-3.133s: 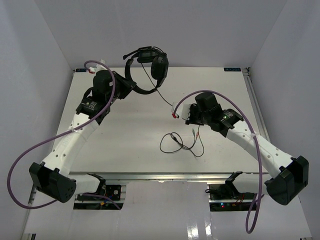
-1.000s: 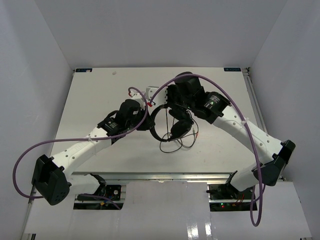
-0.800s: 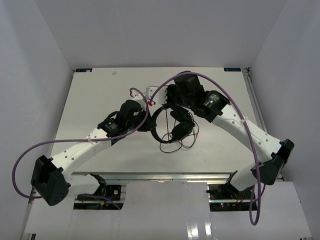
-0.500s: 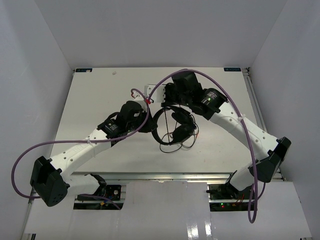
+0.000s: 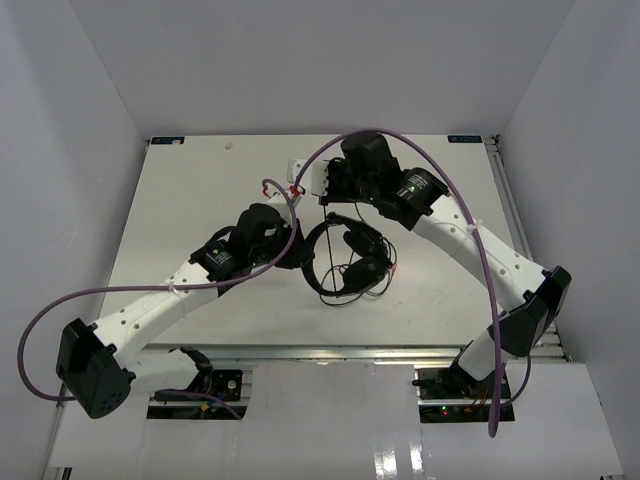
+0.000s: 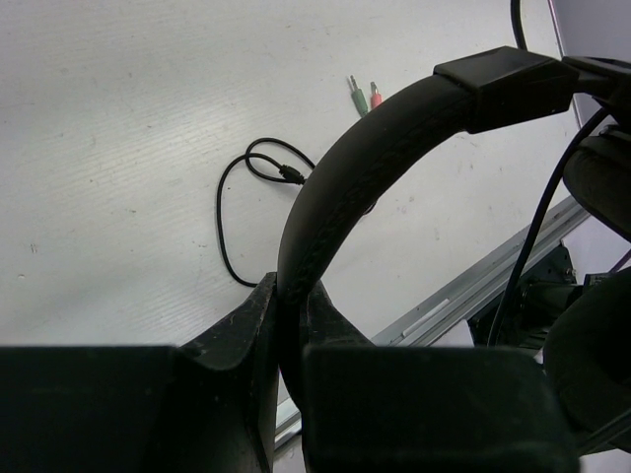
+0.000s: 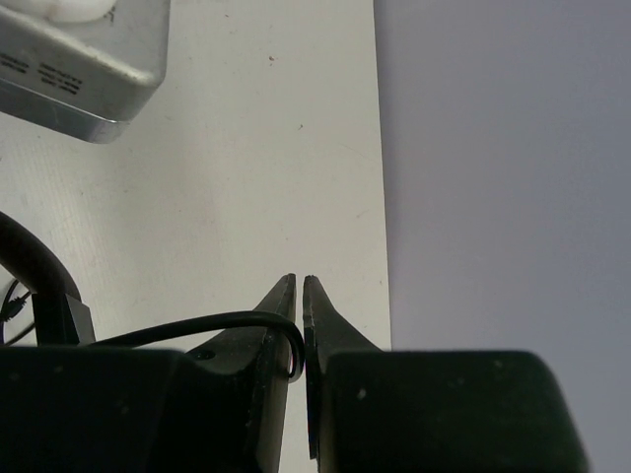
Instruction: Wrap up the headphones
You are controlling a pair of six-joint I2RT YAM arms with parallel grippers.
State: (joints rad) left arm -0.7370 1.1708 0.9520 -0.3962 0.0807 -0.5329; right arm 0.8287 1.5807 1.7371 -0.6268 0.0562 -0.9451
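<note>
While clamped, headphones (image 6: 380, 148) inside left hand (image 6: 289, 288).

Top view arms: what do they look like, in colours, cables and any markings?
The left arm and the right arm both have white rounded links with black joint housings and black wrists. A thick purple cable trails loosely along each. A small red tie marks a cable end. The fingers are black and taper to narrow tips.
</note>
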